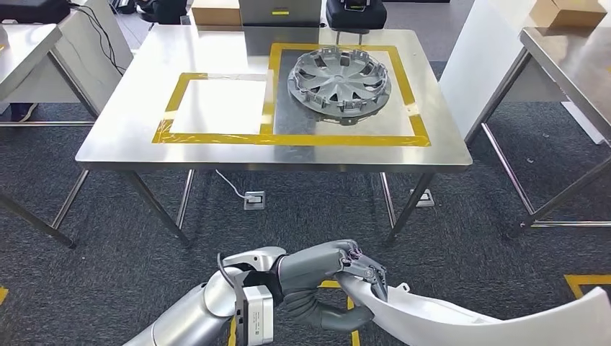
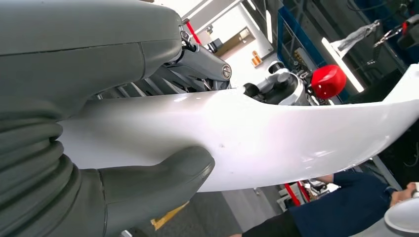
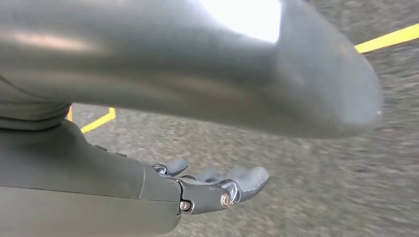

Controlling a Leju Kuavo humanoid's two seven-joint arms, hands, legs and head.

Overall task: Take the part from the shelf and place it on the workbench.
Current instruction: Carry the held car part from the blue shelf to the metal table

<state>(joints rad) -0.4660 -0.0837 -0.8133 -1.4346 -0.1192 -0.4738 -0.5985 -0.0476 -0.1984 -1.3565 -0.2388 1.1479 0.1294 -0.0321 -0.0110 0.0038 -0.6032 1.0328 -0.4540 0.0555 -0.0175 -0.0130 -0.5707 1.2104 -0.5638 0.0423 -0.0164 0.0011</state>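
White and curved, the long panel part [image 1: 461,321] is sitting low in the head view, gripped at one end by the left hand [image 1: 346,277], well short of the steel tabletop [image 1: 130,137] carrying a grey hubcap [image 1: 339,78]. Left wrist view: the thumb [image 2: 158,185] is pressing the panel's underside. Right wrist view: the right hand [image 3: 207,190] is hanging over grey carpet [image 3: 321,187], fingers apart, holding nothing.

Left hand [image 1: 346,277] grips white part [image 1: 461,321] before workbench [image 1: 130,137] bearing hubcap [image 1: 339,78]
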